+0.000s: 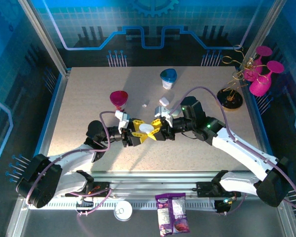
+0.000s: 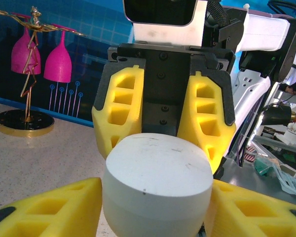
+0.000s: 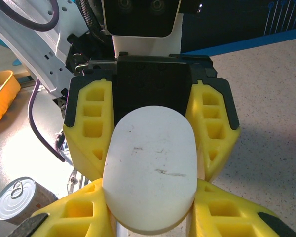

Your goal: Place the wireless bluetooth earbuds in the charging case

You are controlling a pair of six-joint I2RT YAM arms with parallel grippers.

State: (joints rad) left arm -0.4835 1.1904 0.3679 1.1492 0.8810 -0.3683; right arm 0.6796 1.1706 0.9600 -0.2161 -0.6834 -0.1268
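Observation:
The white pebble-shaped charging case [image 1: 147,128] is held closed above the middle of the table, between both grippers. My left gripper [image 1: 138,133] comes from the left and is closing on the case [image 2: 157,185], its yellow fingers [image 2: 49,207] at both sides. My right gripper [image 1: 160,131] faces it from the right and is shut on the case's [image 3: 150,173] other end. One tiny white earbud [image 1: 144,105] lies on the table behind the grippers. A slightly bigger white piece [image 1: 164,101] lies to its right; I cannot tell what it is.
A magenta cup [image 1: 119,98] stands just behind the left gripper and a blue-green cup [image 1: 168,77] further back. A gold rack with magenta glasses [image 1: 246,74] stands at the right edge. A tin can [image 1: 123,210] and a snack packet [image 1: 172,212] lie in front of the arm bases.

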